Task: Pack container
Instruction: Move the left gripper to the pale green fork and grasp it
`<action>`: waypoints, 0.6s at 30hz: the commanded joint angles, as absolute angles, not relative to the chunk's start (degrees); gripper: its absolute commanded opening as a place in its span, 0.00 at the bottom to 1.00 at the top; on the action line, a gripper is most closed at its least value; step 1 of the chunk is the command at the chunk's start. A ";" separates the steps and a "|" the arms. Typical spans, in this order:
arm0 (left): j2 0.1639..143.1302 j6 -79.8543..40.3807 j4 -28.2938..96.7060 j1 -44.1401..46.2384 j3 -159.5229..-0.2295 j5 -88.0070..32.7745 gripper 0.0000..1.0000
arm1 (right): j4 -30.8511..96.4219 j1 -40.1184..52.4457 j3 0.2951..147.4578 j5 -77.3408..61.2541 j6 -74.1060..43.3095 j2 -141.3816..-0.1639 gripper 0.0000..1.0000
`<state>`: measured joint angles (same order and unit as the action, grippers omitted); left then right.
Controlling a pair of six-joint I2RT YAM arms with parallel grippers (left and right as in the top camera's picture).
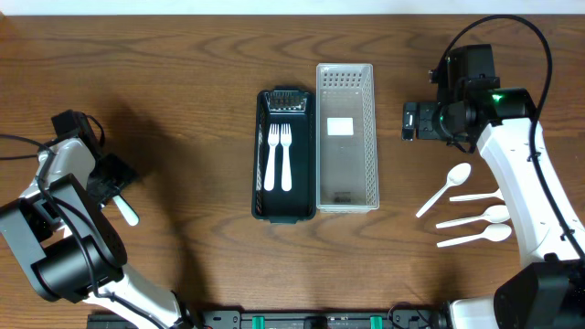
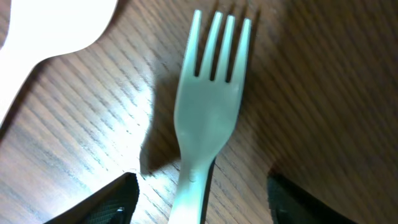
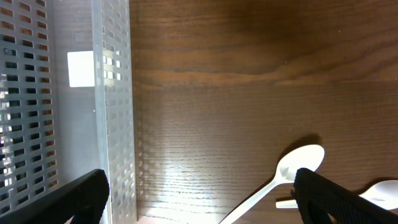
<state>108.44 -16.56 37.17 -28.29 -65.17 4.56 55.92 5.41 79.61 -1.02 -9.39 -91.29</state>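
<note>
A dark green tray (image 1: pixel 260 155) at the table's middle holds two white forks (image 1: pixel 280 155). An empty white perforated basket (image 1: pixel 370 137) stands against its right side. My left gripper (image 1: pixel 114 179) is at the far left, low over a white fork (image 1: pixel 126 212). In the left wrist view that fork (image 2: pixel 211 106) lies on the wood between my open fingers (image 2: pixel 202 200), touched by neither. My right gripper (image 1: pixel 413 121) is open and empty, right of the basket; in the right wrist view its fingers (image 3: pixel 205 199) span the basket wall (image 3: pixel 115 93) and a white spoon (image 3: pixel 292 168).
Several white spoons (image 1: pixel 475 219) lie on the table at the right, below my right gripper. Another white utensil (image 2: pixel 50 25) shows at the top left of the left wrist view. The basket has a white label (image 1: pixel 341 126) on its floor.
</note>
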 commanded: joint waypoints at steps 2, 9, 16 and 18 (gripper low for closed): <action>115.11 -16.16 37.82 -28.75 -62.08 9.43 0.64 | 56.18 5.26 80.23 -0.43 -9.15 -91.05 0.98; 117.01 -16.19 37.60 -28.75 -62.08 9.41 0.48 | 56.18 5.26 80.23 -0.43 -9.15 -91.05 0.97; 117.01 -16.21 37.21 -28.71 -62.11 7.70 0.34 | 56.18 5.26 80.23 -0.40 -9.15 -91.05 0.97; 117.01 -16.19 37.08 -28.69 -62.11 7.68 0.31 | 56.18 5.26 80.25 -0.40 -9.15 -91.05 0.96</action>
<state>110.15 -16.49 36.36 -28.05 -66.48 5.10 56.07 5.41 79.61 -1.02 -9.41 -91.29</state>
